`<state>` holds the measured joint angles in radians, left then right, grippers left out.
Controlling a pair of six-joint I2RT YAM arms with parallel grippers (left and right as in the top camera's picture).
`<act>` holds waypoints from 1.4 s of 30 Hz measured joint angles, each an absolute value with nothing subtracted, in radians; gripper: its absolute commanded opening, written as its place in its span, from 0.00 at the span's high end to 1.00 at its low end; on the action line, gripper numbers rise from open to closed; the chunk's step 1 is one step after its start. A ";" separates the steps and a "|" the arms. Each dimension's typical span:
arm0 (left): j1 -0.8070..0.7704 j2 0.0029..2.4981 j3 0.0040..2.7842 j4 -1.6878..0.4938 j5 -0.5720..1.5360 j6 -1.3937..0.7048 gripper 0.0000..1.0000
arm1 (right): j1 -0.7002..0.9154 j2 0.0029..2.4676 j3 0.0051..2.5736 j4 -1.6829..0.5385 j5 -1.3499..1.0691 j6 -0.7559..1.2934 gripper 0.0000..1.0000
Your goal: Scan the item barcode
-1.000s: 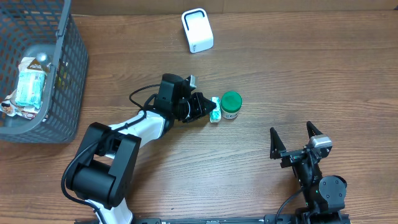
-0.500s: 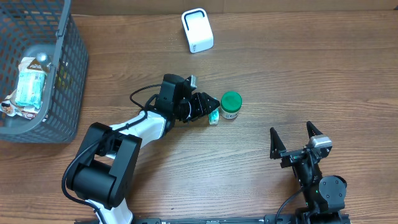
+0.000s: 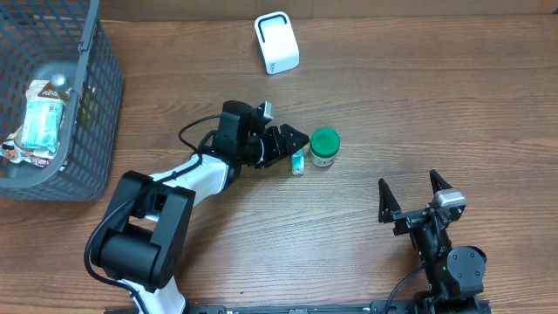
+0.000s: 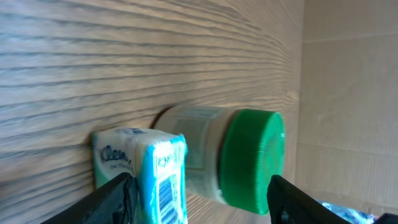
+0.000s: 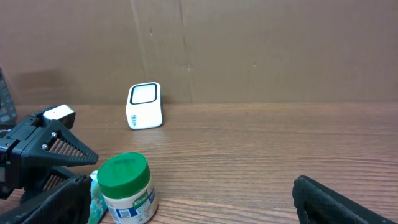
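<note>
We see our left gripper (image 3: 296,150) open about the pack (image 3: 298,163); the pack's long axis runs near-to-far beside the jar (image 3: 324,146), barcode end toward that gripper. Our right gripper (image 3: 415,194) is open.

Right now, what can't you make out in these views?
Pack barcode: left wrist view, cut off by bottom edge; too small overhead.
Jar label: lid covers it overhead; bottom edge cuts it in right wrist view.
Basket contents: overhead, partly behind the mesh and cut by left edge.
</note>
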<state>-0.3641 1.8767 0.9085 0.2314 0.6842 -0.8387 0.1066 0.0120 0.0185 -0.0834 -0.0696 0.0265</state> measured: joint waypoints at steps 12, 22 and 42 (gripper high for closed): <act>-0.325 1.864 0.908 0.103 0.658 -0.775 0.25 | 0.107 0.012 0.019 -0.083 -0.070 0.027 0.00; -0.310 1.665 0.960 -0.170 0.516 -0.661 0.30 | 0.107 0.012 0.019 -0.083 -0.070 0.027 0.00; -0.310 1.610 1.063 -0.593 0.102 -0.521 0.96 | 0.106 0.012 0.019 -0.083 -0.070 0.026 0.00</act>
